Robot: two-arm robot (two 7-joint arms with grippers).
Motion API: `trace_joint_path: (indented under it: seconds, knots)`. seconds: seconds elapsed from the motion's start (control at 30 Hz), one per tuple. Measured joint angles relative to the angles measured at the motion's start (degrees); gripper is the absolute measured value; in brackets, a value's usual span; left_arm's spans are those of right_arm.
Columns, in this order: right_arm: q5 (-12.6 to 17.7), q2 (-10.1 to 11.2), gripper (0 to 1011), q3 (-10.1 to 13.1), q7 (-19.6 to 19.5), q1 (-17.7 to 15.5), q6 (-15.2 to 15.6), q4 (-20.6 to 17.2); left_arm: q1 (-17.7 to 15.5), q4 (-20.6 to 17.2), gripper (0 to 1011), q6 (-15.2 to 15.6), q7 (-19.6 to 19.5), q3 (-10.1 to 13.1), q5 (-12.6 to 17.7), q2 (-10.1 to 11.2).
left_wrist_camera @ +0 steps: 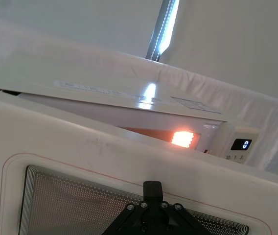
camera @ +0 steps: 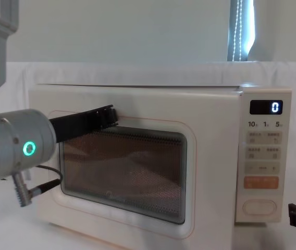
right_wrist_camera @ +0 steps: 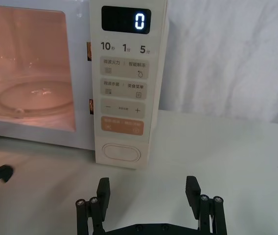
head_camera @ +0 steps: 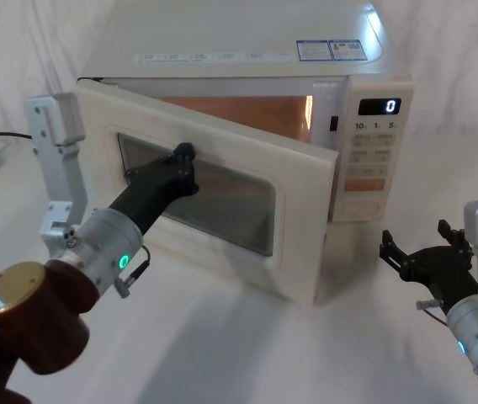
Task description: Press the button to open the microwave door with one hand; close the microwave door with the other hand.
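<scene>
We had our left gripper (head_camera: 183, 156) pushed flat against the half-open microwave door (head_camera: 302, 181) to shut it (its fingers hidden, so we could not tell), while our right gripper (head_camera: 414, 244) waited wide open below the button (right_wrist_camera: 123, 152)

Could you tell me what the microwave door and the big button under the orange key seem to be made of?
The microwave door: cream frame, probably glossy moulded plastic, going by its soft sheen; its window looks like glass over fine perforated metal mesh. The button: likely the same smooth cream plastic, matte-looking, outlined by a thin groove.
</scene>
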Motion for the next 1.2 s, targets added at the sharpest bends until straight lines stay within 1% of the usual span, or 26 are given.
trace_joint_path:
  seconds: [0.2, 0.4, 0.43, 0.63, 0.77, 0.9, 0.97, 1.2]
  knots:
    - [0.00, 0.00, 1002, 0.00, 0.00, 0.00, 0.00, 0.00, -1.86, 2.36, 0, -0.95, 0.50, 0.99, 2.23, -1.39]
    - [0.00, 0.00, 1002, 0.00, 0.00, 0.00, 0.00, 0.00, -3.36, 4.14, 0, -1.32, 0.51, 1.28, 3.77, -2.79]
    - [0.00, 0.00, 1002, 0.00, 0.00, 0.00, 0.00, 0.00, -3.36, 4.14, 0, -1.32, 0.51, 1.28, 3.77, -2.79]
    - [0.00, 0.00, 1002, 0.00, 0.00, 0.00, 0.00, 0.00, -5.26, 6.53, 0, -1.50, 0.39, 1.30, 4.93, -4.30]
    - [0.00, 0.00, 1002, 0.00, 0.00, 0.00, 0.00, 0.00, -6.90, 9.08, 0, -1.72, 0.31, 1.24, 5.91, -5.45]
    - [0.00, 0.00, 1002, 0.00, 0.00, 0.00, 0.00, 0.00, -7.79, 10.77, 0, -2.05, 0.29, 1.15, 6.68, -6.14]
    - [0.00, 0.00, 1002, 0.00, 0.00, 0.00, 0.00, 0.00, -8.45, 12.11, 0, -2.31, 0.21, 1.02, 7.34, -6.82]
    - [0.00, 0.00, 1002, 0.00, 0.00, 0.00, 0.00, 0.00, -9.46, 14.12, 0, -2.64, -0.14, 0.67, 8.59, -8.11]
